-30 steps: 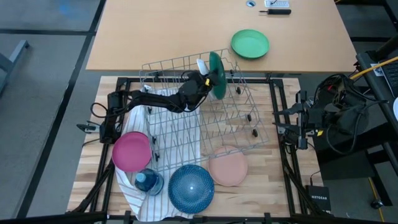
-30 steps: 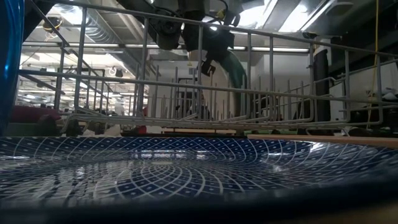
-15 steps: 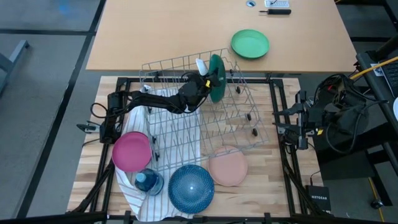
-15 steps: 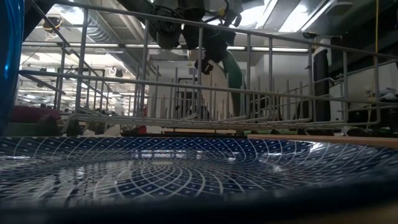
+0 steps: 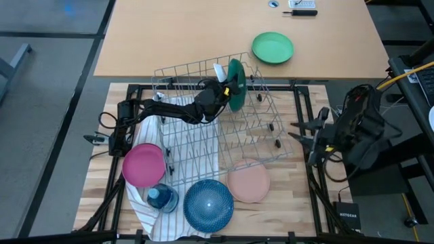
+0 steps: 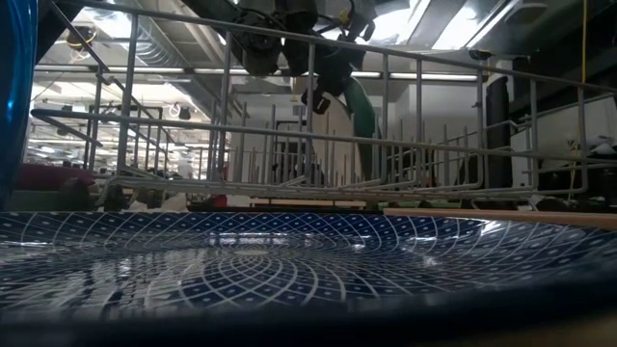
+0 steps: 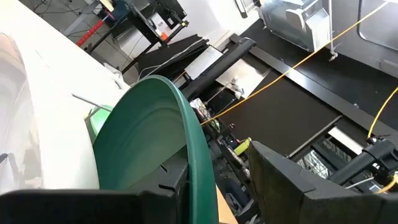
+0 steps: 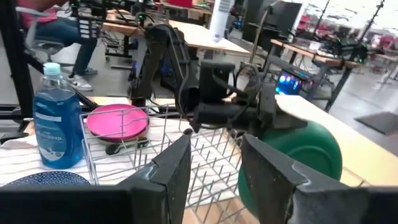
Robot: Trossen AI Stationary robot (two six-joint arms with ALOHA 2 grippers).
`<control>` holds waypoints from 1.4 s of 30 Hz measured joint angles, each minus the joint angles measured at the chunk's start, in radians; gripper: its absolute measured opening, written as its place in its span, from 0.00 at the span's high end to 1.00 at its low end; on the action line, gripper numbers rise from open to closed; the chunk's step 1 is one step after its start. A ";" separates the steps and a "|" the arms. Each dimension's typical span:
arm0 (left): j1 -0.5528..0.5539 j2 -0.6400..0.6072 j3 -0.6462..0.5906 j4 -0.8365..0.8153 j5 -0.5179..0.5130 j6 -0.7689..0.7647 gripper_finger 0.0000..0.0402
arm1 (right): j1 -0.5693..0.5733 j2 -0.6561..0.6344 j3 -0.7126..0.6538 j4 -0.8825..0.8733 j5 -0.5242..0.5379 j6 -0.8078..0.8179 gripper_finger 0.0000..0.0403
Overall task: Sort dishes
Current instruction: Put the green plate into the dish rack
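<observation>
Legible label: "NETGEAR" on a black box. Counted four task plates: dark green plate (image 5: pixel 235 83) upright in the wire rack (image 5: pixel 203 146) near its far edge, between the parted fingers of the left gripper (image 5: pixel 226 90); magenta (image 5: pixel 144 165), blue (image 5: pixel 208 204), pink (image 5: pixel 248 181) flat along the table's near edge. Right gripper (image 5: pixel 299 133) partly open, empty, at the right edge.

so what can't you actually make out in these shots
- Low view: the blue plate fills the foreground and hides the tabletop behind it.
- Left wrist view: the green-backed plate blocks the rack; whether the left tool touches it is unclear.
- High view: the towel is partly covered by the plates and bottle.
- Right wrist view: a person is cut off by the edge.
</observation>
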 joint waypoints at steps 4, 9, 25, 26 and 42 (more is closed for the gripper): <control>0.000 0.000 0.000 -0.006 0.000 -0.005 0.67 | -0.004 0.000 -0.083 0.001 0.002 0.080 0.64; 0.000 0.000 0.000 -0.005 0.000 -0.013 0.67 | -0.090 0.000 -0.196 0.002 0.002 0.237 0.64; -0.003 0.000 -0.001 -0.006 0.005 -0.038 0.67 | -0.560 0.029 -0.317 0.351 -0.582 0.065 0.64; -0.004 0.000 -0.001 -0.007 0.005 -0.038 0.67 | -0.593 0.034 -0.317 0.370 -0.614 0.035 0.64; -0.005 0.000 -0.001 -0.007 0.008 -0.039 0.67 | -1.171 0.234 -0.317 0.595 -1.148 -0.189 0.64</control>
